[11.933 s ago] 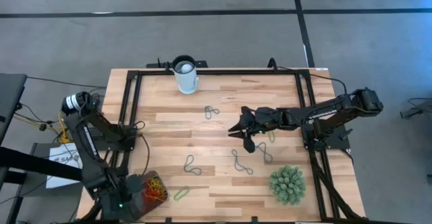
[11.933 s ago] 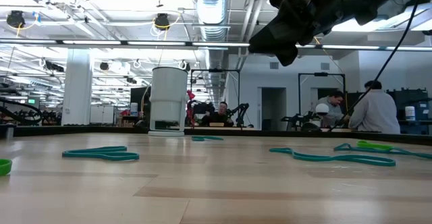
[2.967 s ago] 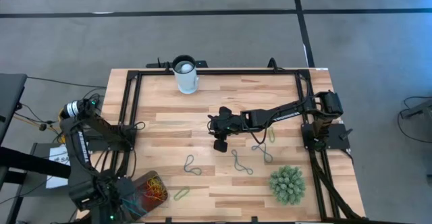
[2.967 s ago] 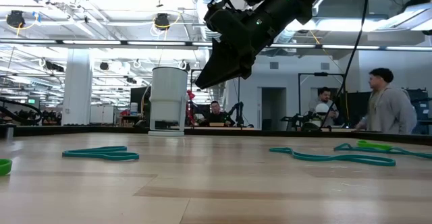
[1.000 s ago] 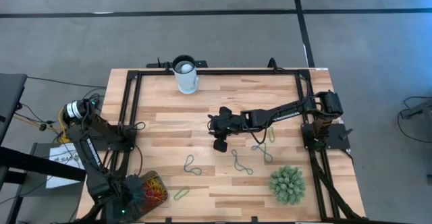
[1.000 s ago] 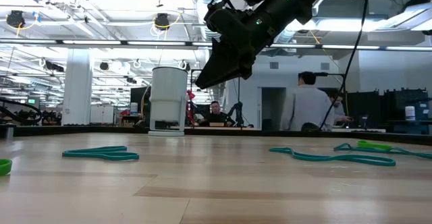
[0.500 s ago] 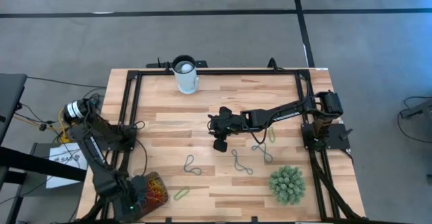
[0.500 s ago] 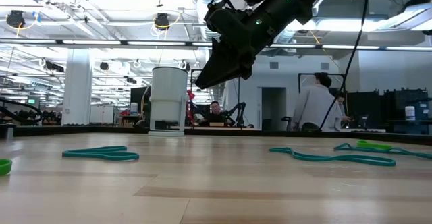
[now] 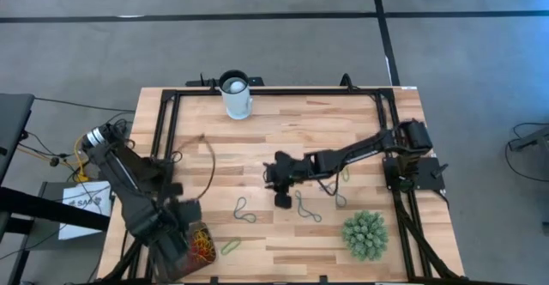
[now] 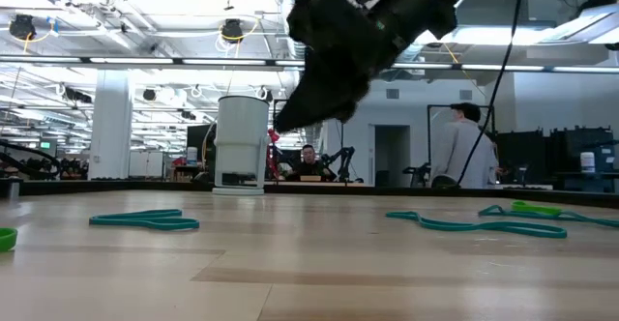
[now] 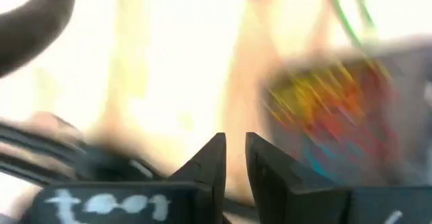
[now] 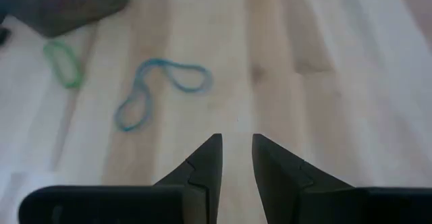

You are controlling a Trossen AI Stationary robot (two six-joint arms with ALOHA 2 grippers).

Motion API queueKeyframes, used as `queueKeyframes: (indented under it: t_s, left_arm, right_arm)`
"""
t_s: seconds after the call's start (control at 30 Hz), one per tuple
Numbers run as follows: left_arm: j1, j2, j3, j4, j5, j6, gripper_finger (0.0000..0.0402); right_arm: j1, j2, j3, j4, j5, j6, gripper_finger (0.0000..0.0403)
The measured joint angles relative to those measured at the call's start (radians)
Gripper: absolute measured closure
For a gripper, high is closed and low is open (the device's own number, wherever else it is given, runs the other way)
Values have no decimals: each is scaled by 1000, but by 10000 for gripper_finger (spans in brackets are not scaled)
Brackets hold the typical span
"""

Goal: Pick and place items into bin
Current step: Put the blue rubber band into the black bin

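- Left tool (image 9: 176, 233) at lower left of the high view, over the small brownish-grey rounded bin (image 9: 196, 244); fingers (image 11: 210, 162) a narrow gap apart, nothing between them.
- Bin at the lower-left corner of the light wooden counter (image 9: 274, 122), heaped with red, orange and yellow looped bands (image 9: 202, 244).
- Right tool (image 9: 282, 189) mid-frame above the counter; fingers (image 12: 209, 158) a narrow gap apart, empty.
- Teal looped bands (image 9: 244, 209) loose on the boards just left and right of the right tool; a bright green band (image 9: 230, 247) just right of the bin.
- White cylindrical cup (image 9: 236, 95) at the upper edge; spiky green plant ball (image 9: 365, 234) at lower right.
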Motion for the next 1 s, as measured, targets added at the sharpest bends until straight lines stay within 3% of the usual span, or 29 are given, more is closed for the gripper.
queueKeyframes:
  t_s: [0.17,0.3,0.47,0.7,1.0]
  left_arm:
    - [33,-2,49,-65,-410,74,356]
    - [76,-1,42,-65,-581,83,356]
    - [142,1,26,-66,-600,76,356]
    - [175,1,26,-65,-564,103,356]
    - [174,1,26,-65,-563,124,356]
  right_arm:
    - [64,135,34,209,28,-65,326]
    - [67,215,130,228,40,-70,326]
    - [70,337,291,206,31,-85,326]
    - [70,482,524,-134,26,-116,326]
    - [63,526,586,-209,26,-113,341]
